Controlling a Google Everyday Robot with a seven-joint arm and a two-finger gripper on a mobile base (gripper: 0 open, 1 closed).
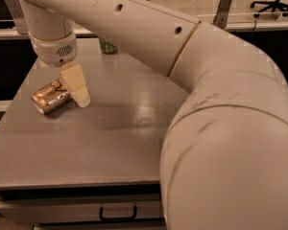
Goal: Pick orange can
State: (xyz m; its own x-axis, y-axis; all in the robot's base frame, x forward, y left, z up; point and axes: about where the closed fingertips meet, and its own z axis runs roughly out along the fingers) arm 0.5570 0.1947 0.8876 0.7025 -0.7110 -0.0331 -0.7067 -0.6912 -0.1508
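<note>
The orange can point(50, 97), a slim, glossy metal cylinder, lies on its side at the left of the table point(134, 143), a matte speckled grey slab. Its long axis runs from near-left to far-right, with the shiny end facing near-left. The gripper point(80, 97), cream and wedge-shaped, hangs just right of the can, its tip low by the tabletop; it is spread fully open. A green can point(107, 46) stands farther back, partly hidden by the smooth white arm point(221, 128).
</note>
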